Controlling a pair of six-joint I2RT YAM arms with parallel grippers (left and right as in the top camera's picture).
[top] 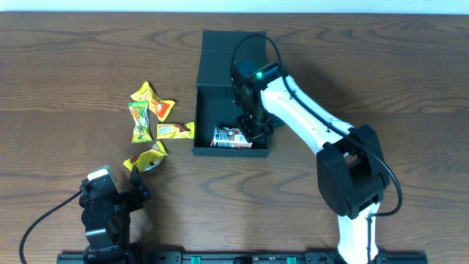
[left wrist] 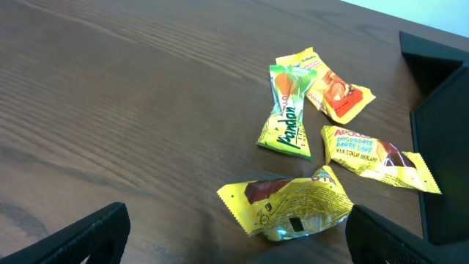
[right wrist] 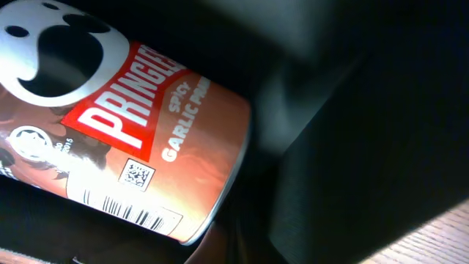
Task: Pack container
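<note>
Right gripper (top: 253,130) is inside the container (top: 209,81) at table centre, beside the Pringles can (top: 231,137) at its near wall; grip cannot be told. Left gripper (top: 115,194) is spread wide and empty, with snack packets (left wrist: 289,121) beyond and bare table (top: 58,88) to the left.

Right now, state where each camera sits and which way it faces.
Overhead: above the table, looking straight down; shows left gripper, right gripper, container, snack packets.
Left wrist: low, facing the packets; own open fingers at bottom corners.
Right wrist: inside the container, close on the Pringles can; fingers unclear.
Shared: overhead and left wrist both show the packets.
</note>
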